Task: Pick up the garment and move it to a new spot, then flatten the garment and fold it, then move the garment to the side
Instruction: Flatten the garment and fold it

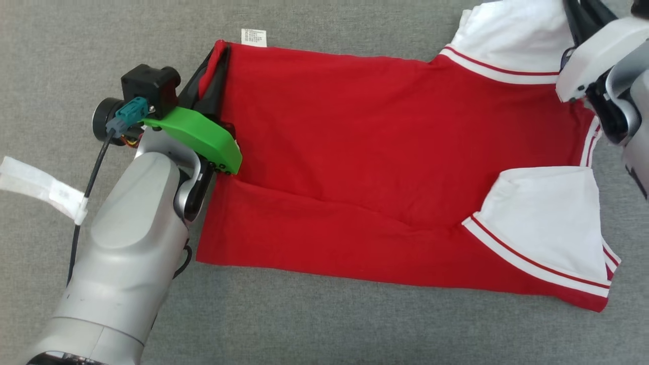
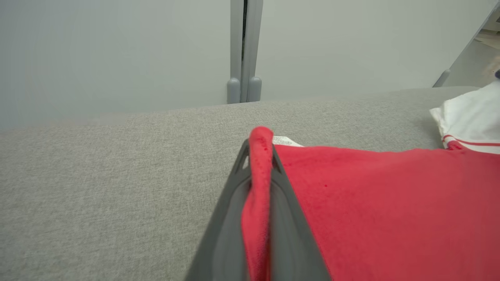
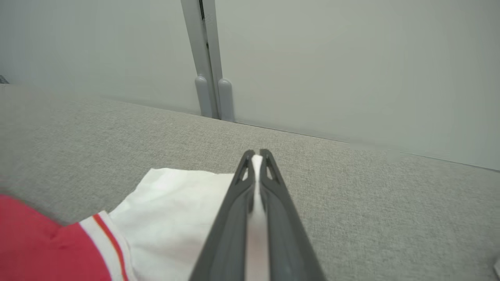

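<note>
A red T-shirt [image 1: 385,152] with white sleeves and red-striped cuffs lies spread on grey fabric, hem to the left, sleeves to the right. My left gripper [image 1: 217,66] is shut on the hem's far left corner; red cloth [image 2: 258,187] is pinched between its dark fingers [image 2: 230,218]. At the upper right, the right gripper [image 1: 583,20] is shut on the far white sleeve [image 1: 512,35]. White cloth [image 3: 256,183] runs between its closed fingers [image 3: 230,226]. The near sleeve [image 1: 547,228] lies folded onto the body.
A white care label [image 1: 253,37] sticks out at the shirt's far left corner. The grey fabric surface [image 1: 329,324] extends on all sides. Behind its far edge stand pale wall panels with a grey post [image 2: 244,50]. A white tag [image 1: 40,187] hangs from my left arm's cable.
</note>
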Controlling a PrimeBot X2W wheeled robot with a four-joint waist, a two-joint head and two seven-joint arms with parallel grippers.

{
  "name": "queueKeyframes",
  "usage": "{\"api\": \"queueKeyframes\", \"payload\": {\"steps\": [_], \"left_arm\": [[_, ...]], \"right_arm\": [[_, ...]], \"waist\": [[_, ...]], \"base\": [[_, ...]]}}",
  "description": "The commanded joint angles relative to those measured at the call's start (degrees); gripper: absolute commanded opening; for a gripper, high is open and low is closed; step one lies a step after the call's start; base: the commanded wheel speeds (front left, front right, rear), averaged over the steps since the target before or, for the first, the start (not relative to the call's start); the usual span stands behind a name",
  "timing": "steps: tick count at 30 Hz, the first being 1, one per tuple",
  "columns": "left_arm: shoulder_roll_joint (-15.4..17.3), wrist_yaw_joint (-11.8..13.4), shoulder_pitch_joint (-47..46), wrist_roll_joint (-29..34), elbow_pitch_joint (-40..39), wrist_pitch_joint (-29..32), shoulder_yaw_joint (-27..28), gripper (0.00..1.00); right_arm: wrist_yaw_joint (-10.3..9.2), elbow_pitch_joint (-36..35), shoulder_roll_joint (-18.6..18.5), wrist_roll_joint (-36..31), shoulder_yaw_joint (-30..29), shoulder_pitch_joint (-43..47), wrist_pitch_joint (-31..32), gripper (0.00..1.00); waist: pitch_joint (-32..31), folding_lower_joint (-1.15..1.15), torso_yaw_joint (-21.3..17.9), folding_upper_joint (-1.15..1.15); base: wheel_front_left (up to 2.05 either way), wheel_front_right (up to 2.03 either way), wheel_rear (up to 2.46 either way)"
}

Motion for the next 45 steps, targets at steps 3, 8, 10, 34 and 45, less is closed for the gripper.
{"api": "queueKeyframes", "payload": {"steps": [3, 8, 10, 34, 45], "left_arm": [[1.1, 0.5, 2.4, 0.7, -1.2, -0.1, 0.8, 0.00], [1.8, 0.9, 4.5, 0.7, -3.1, -0.1, 2.4, 0.00], [2.1, 0.9, 5.4, 1.0, -3.7, -0.1, 3.1, 0.00], [0.1, 0.3, 19.6, 5.0, -12.5, -0.1, 12.3, 0.00], [-2.7, 0.6, 27.8, 8.6, -19.0, -0.1, 18.6, 1.00]], "right_arm": [[0.01, -4.8, -1.2, 1.5, -0.9, 5.2, -1.6, 0.00], [0.01, -14.3, -2.2, 2.4, -5.3, 13.7, -2.4, 0.00], [0.01, -18.9, -2.2, 1.4, -8.6, 17.5, -2.3, 0.00], [0.02, -52.1, 12.2, -11.5, -36.8, 58.4, 4.6, 0.00], [0.02, -50.7, 14.9, -12.6, -38.2, 62.3, 4.0, 1.00]], "waist": [[-2.5, 0.00, -2.8, 0.00], [-3.3, 0.00, -4.0, 0.00], [-3.7, 0.00, -4.4, 0.00], [-7.6, 0.00, -4.8, 0.00], [-9.8, 0.00, -4.3, 0.00]], "base": [[0.00, 0.00, 0.00], [0.00, 0.00, 0.00], [0.00, 0.00, 0.00], [0.00, 0.00, 0.00], [0.00, 0.00, 0.00]]}}
